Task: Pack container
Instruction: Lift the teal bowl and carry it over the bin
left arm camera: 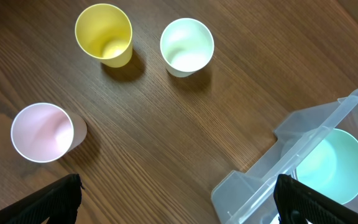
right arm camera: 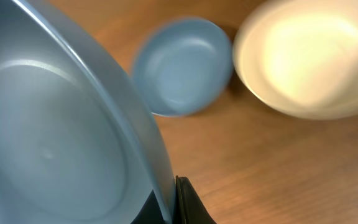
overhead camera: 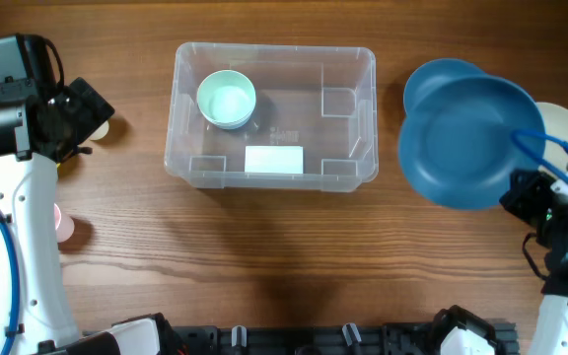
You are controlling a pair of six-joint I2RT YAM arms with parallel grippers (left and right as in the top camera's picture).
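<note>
Container on brown wood-grain table, pale green bowl inside, right gripper clamped on blue plate rim, left gripper spread wide, empty.

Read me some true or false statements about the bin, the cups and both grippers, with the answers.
The container holds one mint bowl. True.
The right gripper grips a blue plate at its rim. True.
The blue plate lies inside the container. False: it is outside, held by the right gripper.
The left gripper holds the yellow cup. False: it is open and empty; the yellow cup stands on the table.
The pink cup lies on its side. False: it stands upright.
</note>
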